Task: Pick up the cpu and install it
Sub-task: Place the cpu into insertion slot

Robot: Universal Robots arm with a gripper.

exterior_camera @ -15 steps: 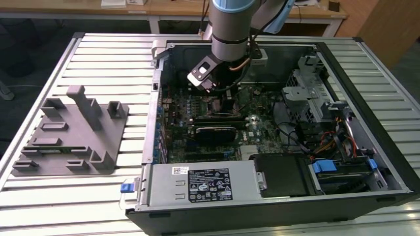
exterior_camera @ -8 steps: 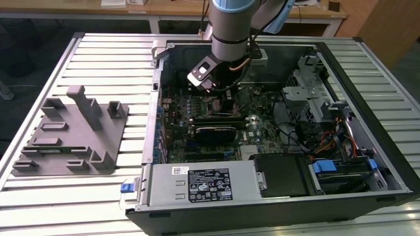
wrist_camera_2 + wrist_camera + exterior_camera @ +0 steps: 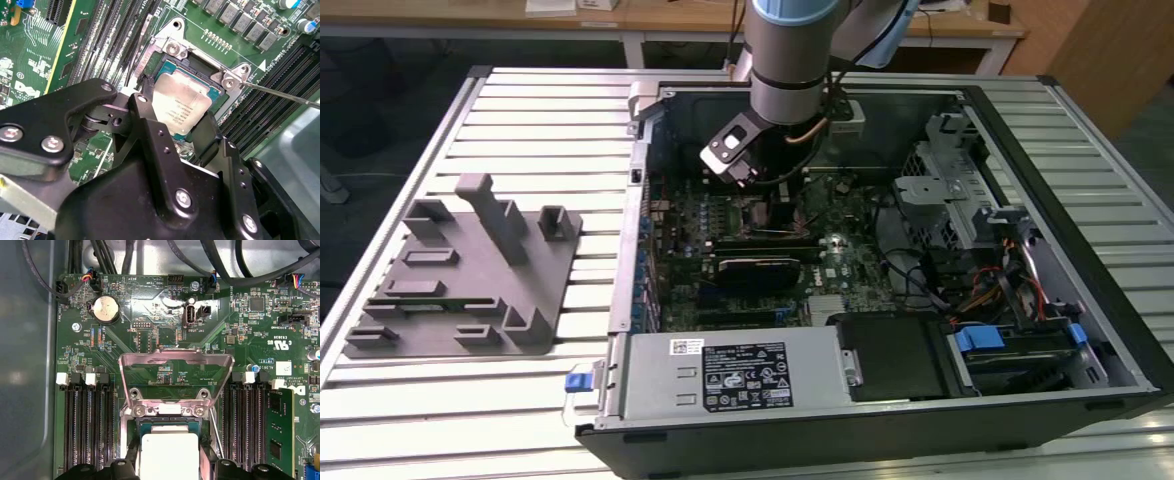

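The cpu, a flat square chip with a silver-white top, sits low over the open motherboard socket, tilted slightly; whether it rests in the socket I cannot tell. My gripper is shut on it, with a black finger against each of two opposite edges. The socket's metal load plate stands hinged up beyond the chip. In the exterior view the arm reaches down into the open computer case, with the gripper over the board's upper middle.
Memory slots flank the socket, and one green module is seated. A thin lever rod sticks out beside the socket. Cables run along the case wall. A grey fixture lies on the slatted table at the exterior view's left.
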